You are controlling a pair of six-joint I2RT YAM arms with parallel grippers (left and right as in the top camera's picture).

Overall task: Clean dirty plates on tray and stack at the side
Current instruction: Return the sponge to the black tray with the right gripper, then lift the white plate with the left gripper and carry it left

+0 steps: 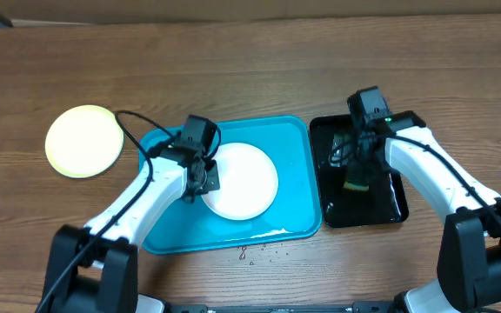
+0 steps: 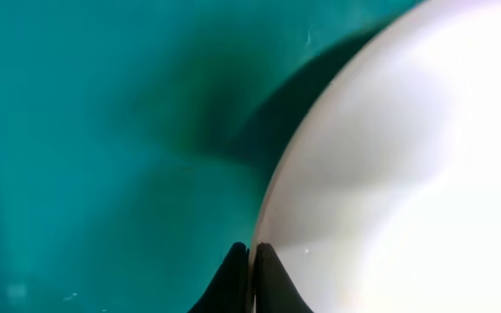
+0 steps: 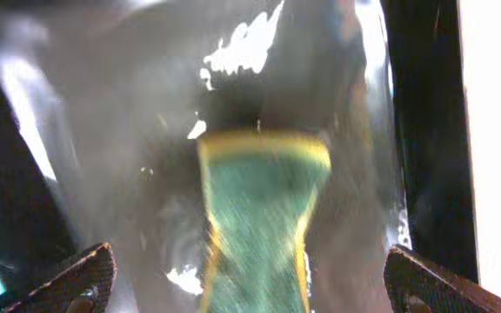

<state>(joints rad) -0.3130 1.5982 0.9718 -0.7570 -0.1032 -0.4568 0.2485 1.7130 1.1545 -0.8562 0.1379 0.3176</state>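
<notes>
Overhead view: a brown tabletop (image 1: 259, 69) holds a blue tray (image 1: 294, 148) in the middle. A black tray (image 1: 385, 209) sits just beside it on the right.
White plate (image 1: 246, 183): it lies inside the blue tray, near the middle.
Yellow-green plate (image 1: 83, 141): it sits on the bare tabletop, to the left of the blue tray and apart from it.
Left pincer (image 1: 205, 178): its two tips are squeezed together on the left rim of the white plate. The left wrist view shows the thin rim caught between them, with a dark shadow on the tray beside it.
Right pincer (image 1: 359, 161): it hangs over the black tray with its tips spread wide apart, holding nothing.
Sponge (image 1: 357, 178): it is green with a yellow edge. It lies in the wet black tray, between the spread tips but not touching them.
Water drops (image 1: 250, 254): a few small ones lie on the tabletop just in front of the blue tray.
</notes>
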